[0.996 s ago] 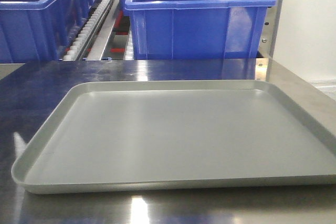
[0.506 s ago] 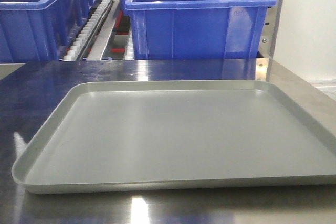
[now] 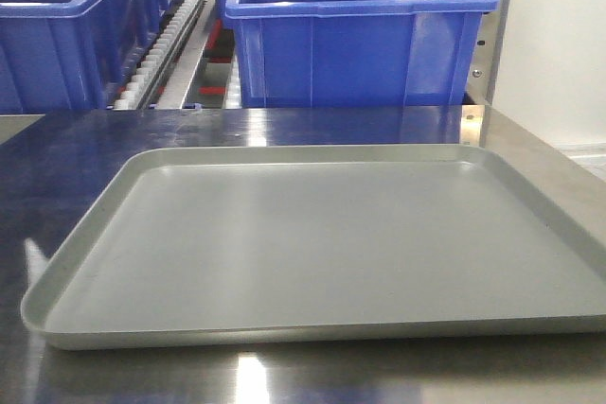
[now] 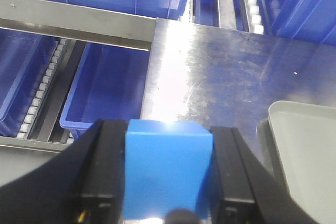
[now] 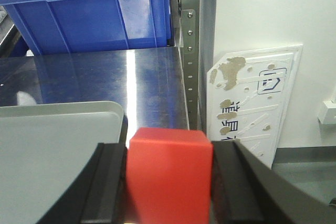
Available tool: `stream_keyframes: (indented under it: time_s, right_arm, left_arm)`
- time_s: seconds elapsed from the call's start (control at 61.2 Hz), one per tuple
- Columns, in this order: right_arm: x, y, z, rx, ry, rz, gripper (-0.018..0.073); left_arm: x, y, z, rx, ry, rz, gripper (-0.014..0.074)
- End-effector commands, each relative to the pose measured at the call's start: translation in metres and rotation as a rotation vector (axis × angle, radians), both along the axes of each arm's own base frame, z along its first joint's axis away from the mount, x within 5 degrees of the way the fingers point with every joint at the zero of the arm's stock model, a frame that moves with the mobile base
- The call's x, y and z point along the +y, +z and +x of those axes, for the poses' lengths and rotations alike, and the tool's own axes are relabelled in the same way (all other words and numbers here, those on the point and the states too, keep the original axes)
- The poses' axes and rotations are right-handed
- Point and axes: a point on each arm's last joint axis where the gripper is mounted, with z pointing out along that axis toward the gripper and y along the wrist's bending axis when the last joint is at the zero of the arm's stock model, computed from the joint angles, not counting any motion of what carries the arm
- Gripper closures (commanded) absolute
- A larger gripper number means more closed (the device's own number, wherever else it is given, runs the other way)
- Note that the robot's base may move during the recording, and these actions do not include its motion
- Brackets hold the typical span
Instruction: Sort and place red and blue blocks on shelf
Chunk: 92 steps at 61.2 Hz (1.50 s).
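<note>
Left wrist-mounted view first: what are you gripping there?

— My left gripper is clamping the blue block. Both black fingers are pressing flat on its sides, so the jaws are standing only as far apart as the cube is wide. I am holding it off the left side of the grey tray, over the steel tabletop near its left edge.

And the other arm?

— In the right wrist view, my right gripper is squeezing the red block the same way, jaws closed to the cube's width. That cube is hanging just off the tray's right side, over the tabletop.

Where is the shelf sitting?

— Beyond the tray's far edge. Its roller tracks are carrying large blue bins there, and more of them are lying on lower tiers off the tray's left side. Neither cube is touching the shelf.

And in the front-facing view?

— That camera is catching only the tray, the tabletop and the bins; my grippers are falling outside it.
</note>
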Motion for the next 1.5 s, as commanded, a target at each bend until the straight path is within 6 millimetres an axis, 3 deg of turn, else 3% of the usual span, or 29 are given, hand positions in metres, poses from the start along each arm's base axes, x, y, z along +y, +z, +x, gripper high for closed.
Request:
stream_keyframes:
  time_s: [0.0,1.486]
  right_arm:
    - [-0.0015,0.0176,0.0009,-0.107,-0.016,-0.008,0.051]
    - [-0.0015,0.0176,0.0009,-0.107,-0.016,-0.008,0.051]
  left_arm:
    - [-0.0018,0.0152,0.0022,-0.092,-0.02,-0.007,0.0475]
    - [-0.0018,0.0152,0.0022,-0.092,-0.02,-0.007,0.0475]
